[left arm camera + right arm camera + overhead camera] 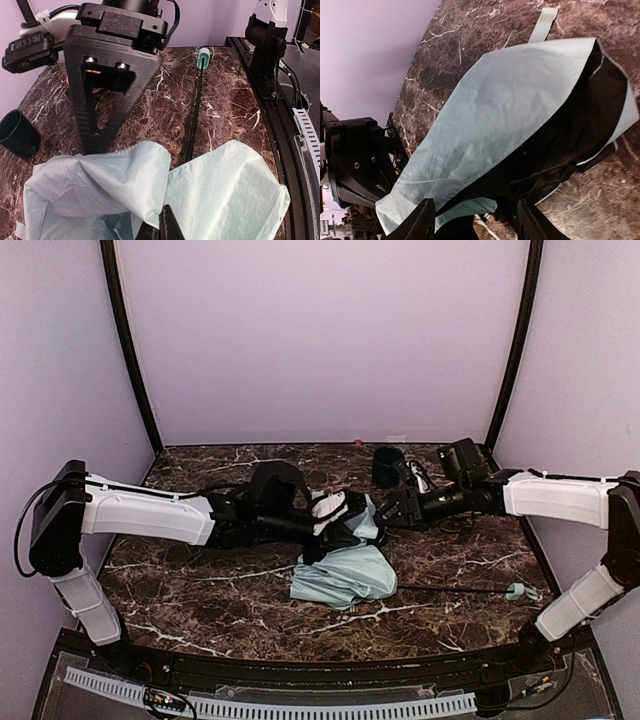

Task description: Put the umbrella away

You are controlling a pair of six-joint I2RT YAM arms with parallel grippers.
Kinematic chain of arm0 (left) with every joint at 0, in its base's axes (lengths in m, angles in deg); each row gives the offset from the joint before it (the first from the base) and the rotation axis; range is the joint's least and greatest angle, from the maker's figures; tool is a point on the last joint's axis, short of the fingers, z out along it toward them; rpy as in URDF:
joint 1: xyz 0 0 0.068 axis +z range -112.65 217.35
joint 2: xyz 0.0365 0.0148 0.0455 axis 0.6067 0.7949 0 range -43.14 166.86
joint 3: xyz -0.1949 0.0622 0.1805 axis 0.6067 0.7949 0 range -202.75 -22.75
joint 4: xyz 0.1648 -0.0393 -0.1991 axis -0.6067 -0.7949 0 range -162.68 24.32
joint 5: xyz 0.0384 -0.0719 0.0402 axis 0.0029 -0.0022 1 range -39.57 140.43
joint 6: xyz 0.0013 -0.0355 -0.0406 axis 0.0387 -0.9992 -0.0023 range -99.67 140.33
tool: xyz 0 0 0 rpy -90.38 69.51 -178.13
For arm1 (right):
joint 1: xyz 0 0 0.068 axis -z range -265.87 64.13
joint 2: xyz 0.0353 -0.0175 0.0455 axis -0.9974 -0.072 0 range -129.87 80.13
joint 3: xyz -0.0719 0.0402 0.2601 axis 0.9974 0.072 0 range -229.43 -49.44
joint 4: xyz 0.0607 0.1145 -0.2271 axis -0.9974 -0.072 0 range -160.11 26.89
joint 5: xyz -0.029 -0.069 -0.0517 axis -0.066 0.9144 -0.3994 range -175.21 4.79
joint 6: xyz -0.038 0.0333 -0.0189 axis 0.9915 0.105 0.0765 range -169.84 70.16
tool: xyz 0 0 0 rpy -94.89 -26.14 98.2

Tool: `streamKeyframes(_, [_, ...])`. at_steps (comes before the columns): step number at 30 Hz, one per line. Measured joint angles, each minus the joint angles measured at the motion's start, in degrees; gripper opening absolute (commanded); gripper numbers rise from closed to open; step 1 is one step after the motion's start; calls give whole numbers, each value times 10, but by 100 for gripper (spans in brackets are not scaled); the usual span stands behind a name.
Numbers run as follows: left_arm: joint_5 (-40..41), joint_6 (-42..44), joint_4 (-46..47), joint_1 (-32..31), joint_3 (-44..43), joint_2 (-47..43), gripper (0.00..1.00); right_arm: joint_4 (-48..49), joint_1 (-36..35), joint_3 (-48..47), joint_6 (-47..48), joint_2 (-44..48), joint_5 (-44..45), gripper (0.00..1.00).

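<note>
The umbrella point(345, 575) lies collapsed mid-table, a rumpled mint canopy with a black underside. Its thin black shaft point(450, 589) runs right to the small mint handle point(517, 591). My left gripper point(358, 525) is at the canopy's far edge. In the left wrist view its fingertips point(167, 225) sit together with a fold of the mint fabric point(125, 185) pinched at them. My right gripper point(392, 512) faces it from the right. Its jaws are open in the right wrist view point(477, 220), with the canopy's edge and black ribs point(560, 145) between them.
A dark green cup point(388, 466) stands at the back, just behind the right gripper; it also shows in the left wrist view point(17, 135). The right gripper's camera cable shows beside it. Purple walls close the table on three sides. The two wrists are close together.
</note>
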Motion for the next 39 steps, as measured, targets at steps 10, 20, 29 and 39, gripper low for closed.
streamKeyframes(10, [5, 0, 0, 0, 0, 3, 0, 136, -24, 65, -120, 28, -96, 54])
streamKeyframes(20, [-2, 3, 1, 0, 4, 3, 65, 205, -40, 56, -149, 6, -150, 0])
streamKeyframes(29, [-88, -41, 2, 102, 84, -74, 66, 19, 9, 18, 44, -1, -176, 0])
streamKeyframes(39, [-144, -74, -33, 130, 52, -7, 76, -70, 1, -7, 184, -7, -201, 0])
